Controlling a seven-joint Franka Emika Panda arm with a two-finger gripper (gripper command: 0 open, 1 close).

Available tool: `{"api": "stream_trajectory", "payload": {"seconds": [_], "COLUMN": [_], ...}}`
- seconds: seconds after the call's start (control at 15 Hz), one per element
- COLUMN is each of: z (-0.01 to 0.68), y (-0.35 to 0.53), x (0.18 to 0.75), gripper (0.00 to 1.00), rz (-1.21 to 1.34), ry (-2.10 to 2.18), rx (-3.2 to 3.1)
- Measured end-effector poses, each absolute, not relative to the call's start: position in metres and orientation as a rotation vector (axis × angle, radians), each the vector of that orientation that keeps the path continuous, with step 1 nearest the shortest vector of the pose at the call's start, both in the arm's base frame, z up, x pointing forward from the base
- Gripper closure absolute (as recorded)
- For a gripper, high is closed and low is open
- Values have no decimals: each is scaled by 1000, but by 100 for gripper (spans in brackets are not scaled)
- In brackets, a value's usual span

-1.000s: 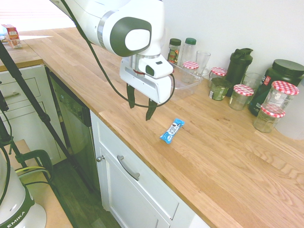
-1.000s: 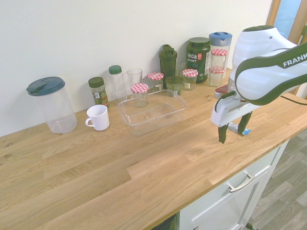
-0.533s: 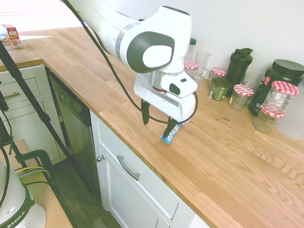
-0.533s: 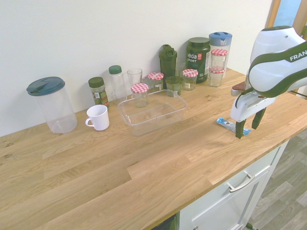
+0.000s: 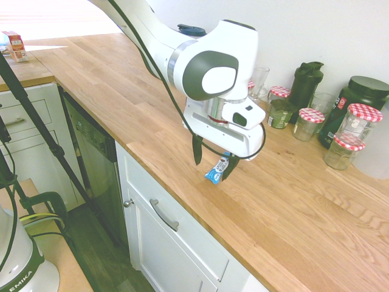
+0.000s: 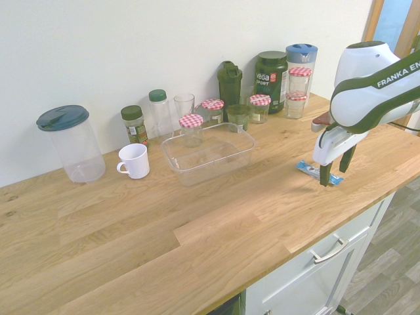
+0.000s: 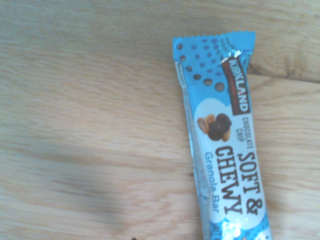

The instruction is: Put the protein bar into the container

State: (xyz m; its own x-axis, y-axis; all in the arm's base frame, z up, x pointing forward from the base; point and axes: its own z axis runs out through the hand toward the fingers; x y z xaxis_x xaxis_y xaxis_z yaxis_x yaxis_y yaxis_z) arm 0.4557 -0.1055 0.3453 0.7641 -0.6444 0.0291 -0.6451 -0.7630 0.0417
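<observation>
Gripper open above unheld bar; lateral alignment outstanding

The gripper (image 5: 211,165) is open, its fingers apart with nothing between them, above the bench (image 6: 190,243). The protein bar (image 7: 222,135) lies flat on the bench, just below the fingertips. In the first exterior view it sits nearer the finger on the picture's right, which partly covers it; it does not appear centred in the opening. Its long axis runs from the bench's front edge side obliquely towards the wall side. Whether the fingers would close across its narrow width cannot be settled from these views.

The coming move is judged to require a small sideways correction, then a descent astride the bar; uncorrected, a finger could land on the wrapper. The container (image 6: 209,172) stands well apart from the bar, towards the white mug (image 6: 134,161). Transfer is outstanding.
</observation>
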Motion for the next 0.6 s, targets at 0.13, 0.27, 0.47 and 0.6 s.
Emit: {"api": "stream_trajectory", "payload": {"seconds": [0.13, 0.27, 0.47, 0.6], "z": [342, 340, 335, 331], "y": [-108, -110, -111, -110], "x": [460, 463, 466, 469], "gripper": [100, 100, 100, 100], "rz": [11, 5, -7, 3], "ry": [-1054, -1034, -1012, -1002], "rx": [2906, 2912, 2922, 2926]}}
